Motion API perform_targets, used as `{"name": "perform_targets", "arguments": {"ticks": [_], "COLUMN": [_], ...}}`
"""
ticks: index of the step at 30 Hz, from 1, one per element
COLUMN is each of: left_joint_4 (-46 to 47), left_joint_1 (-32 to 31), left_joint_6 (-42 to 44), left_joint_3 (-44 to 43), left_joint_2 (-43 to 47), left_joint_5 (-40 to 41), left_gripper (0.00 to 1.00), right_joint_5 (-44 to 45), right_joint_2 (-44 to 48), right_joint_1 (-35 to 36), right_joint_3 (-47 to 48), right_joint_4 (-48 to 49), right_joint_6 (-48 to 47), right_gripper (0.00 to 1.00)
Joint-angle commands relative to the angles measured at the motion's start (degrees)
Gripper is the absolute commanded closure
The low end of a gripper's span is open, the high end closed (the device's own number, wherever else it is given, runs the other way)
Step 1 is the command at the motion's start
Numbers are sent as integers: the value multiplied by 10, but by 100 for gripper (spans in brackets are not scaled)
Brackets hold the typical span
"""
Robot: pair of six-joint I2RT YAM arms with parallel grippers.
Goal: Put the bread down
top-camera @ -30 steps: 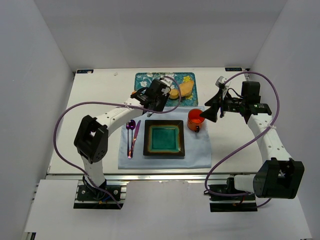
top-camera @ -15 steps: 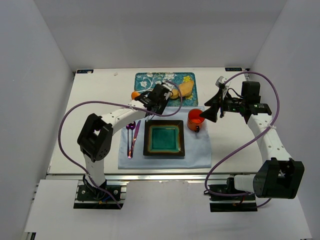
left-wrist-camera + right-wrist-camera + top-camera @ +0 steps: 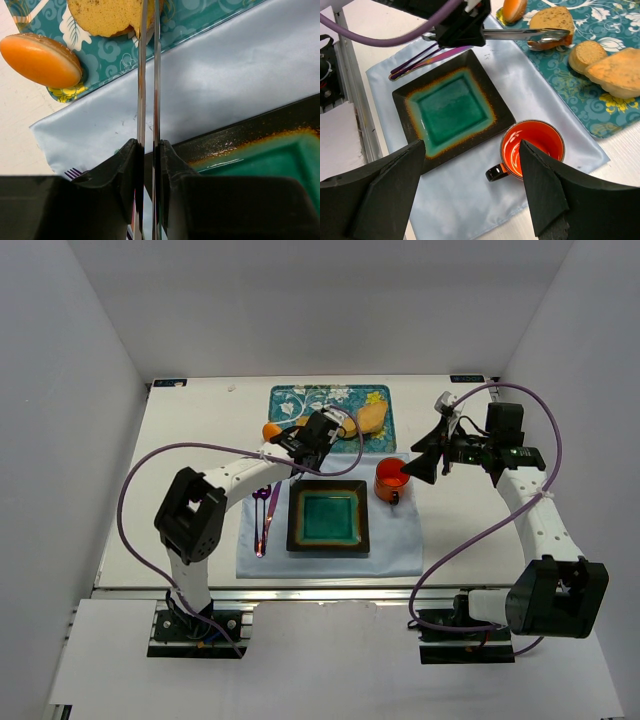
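Nearest you, the teal-centred dark square ceramic plate (image 3: pixel 328 518) lies bare on the pale blue cloth (image 3: pixel 395 540), which looks like the intended landing spot. Your right gripper (image 3: pixel 472 150) hangs wide apart and empty by the glossy orange mug (image 3: pixel 391 478), apparently parked out of the way. Just past the plate's far edge, your left gripper (image 3: pixel 148 150) is squeezed tight on the thin metal tongs (image 3: pixel 142 75) so their tips pinch the speckled tan bread slice (image 3: pixel 552 19) over the teal floral tray (image 3: pixel 290 398); whether it has lifted you cannot tell.
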State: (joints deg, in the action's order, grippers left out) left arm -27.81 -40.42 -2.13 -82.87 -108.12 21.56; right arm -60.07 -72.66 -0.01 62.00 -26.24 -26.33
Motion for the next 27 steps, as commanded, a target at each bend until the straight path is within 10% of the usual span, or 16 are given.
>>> {"name": "perform_targets", "arguments": {"ticks": [1,27], "left_joint_4": [8,-85], "left_joint_1": [-3,-3], "left_joint_6": [-10,-31], "left_joint_3": [-22,257], "left_joint_2": [59,471], "left_joint_5": [-14,-374], "left_gripper": [100,100], "right_joint_5": [-14,-25], "right_joint_2": [16,2], "right_joint_1": [-10,-11], "right_joint_3": [-3,15], "right_joint_4": [2,-9], "right_joint_6": [2,7], "right_gripper": [19,19]}}
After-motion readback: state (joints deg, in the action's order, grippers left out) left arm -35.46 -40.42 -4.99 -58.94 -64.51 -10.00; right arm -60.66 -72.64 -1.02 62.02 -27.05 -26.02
